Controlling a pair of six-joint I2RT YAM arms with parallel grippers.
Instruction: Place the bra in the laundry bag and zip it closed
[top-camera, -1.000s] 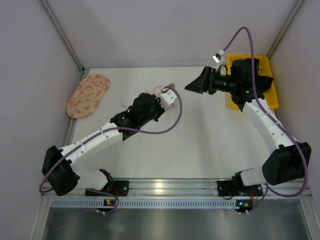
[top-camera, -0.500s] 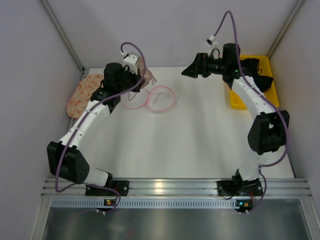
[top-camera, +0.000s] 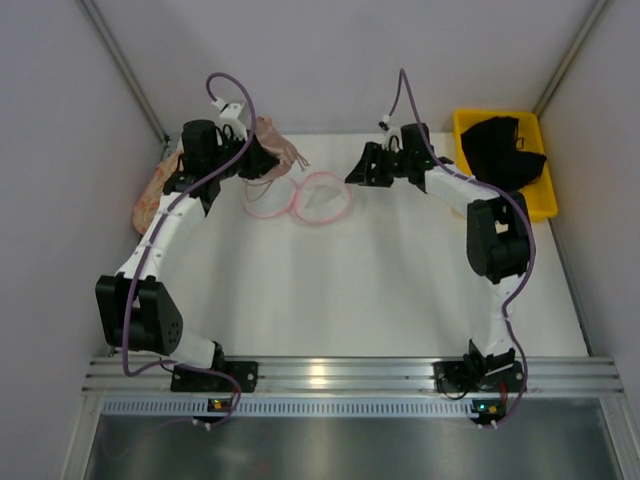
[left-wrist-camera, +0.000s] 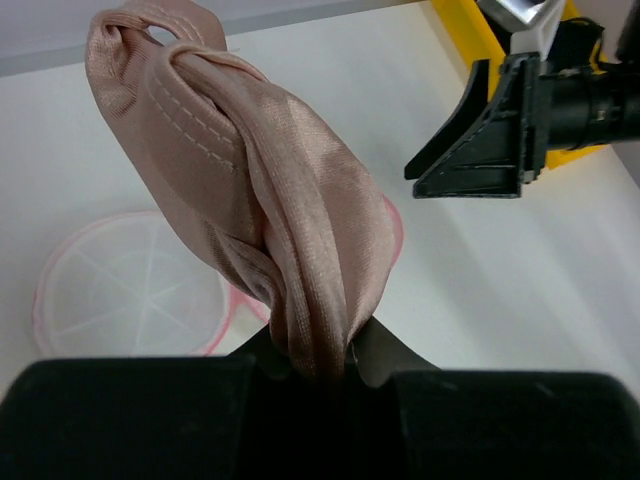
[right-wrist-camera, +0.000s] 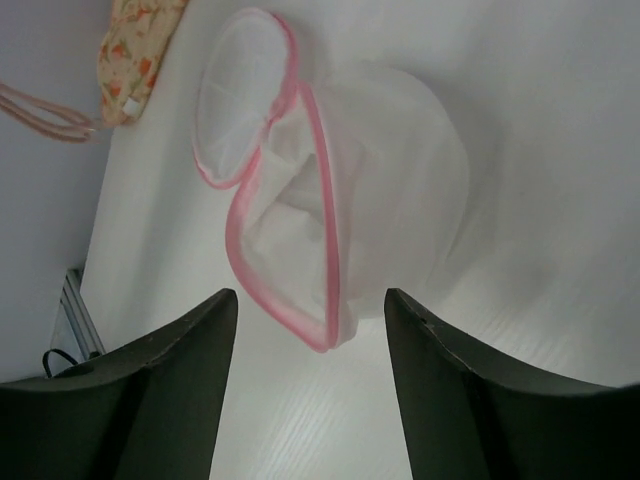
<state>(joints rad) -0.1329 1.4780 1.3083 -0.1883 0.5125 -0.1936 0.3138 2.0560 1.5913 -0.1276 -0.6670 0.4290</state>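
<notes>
My left gripper (top-camera: 262, 160) is shut on the pale pink bra (left-wrist-camera: 260, 180) and holds it up above the table at the back left; the bra (top-camera: 274, 138) bunches over the jaws and its thin straps hang down. The white mesh laundry bag (top-camera: 318, 198) with a pink zip rim lies open on the table, its lid flap to the left; it also shows in the right wrist view (right-wrist-camera: 330, 200) and the left wrist view (left-wrist-camera: 120, 285). My right gripper (top-camera: 355, 172) is open and empty, just right of the bag's rim (right-wrist-camera: 325, 330).
A peach patterned oval fabric piece (top-camera: 148, 200) lies at the far left by the wall. A yellow bin (top-camera: 545, 195) with a black garment (top-camera: 505, 140) stands at the back right. Walls close in the back and both sides.
My left gripper has lifted the bra a little higher and carried it to the back left. My right gripper has come down and a little left to the bag's right side.
</notes>
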